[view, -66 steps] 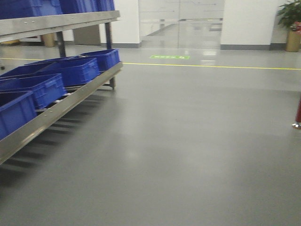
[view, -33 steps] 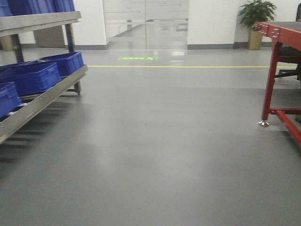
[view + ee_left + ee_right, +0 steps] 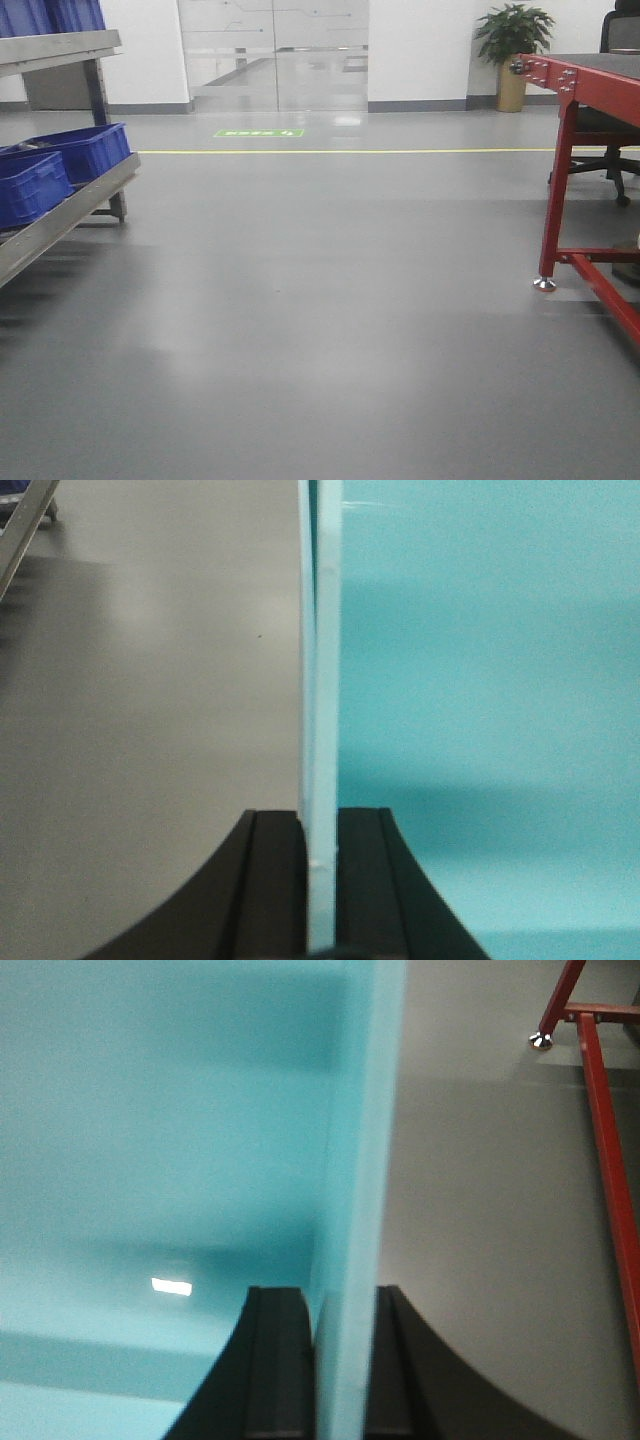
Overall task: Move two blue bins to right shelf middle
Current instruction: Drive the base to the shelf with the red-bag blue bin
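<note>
A pale aqua-blue bin fills both wrist views and does not show in the front view. My left gripper (image 3: 320,815) is shut on its thin upright left wall (image 3: 322,670), with the smooth inside (image 3: 480,680) to the right. That wall looks like two thin layers pressed together; I cannot tell if two bins are nested. On the opposite wall (image 3: 365,1110) my right gripper (image 3: 345,1295) is shut, with the bin's inside (image 3: 170,1110) to the left. Grey floor lies below the bin. The right shelf cannot be made out for certain.
A metal rack (image 3: 60,215) with deep royal-blue bins (image 3: 85,150) stands at the left. At the right is a red-framed stand (image 3: 555,200) with a dark top; its foot (image 3: 541,1040) shows in the right wrist view. Behind it are an office chair (image 3: 600,150) and a potted plant (image 3: 512,40).
The front view has swung to the right: the metal rack has slid toward the left edge and the red-framed stand has come into view at the right and drawn closer.
</note>
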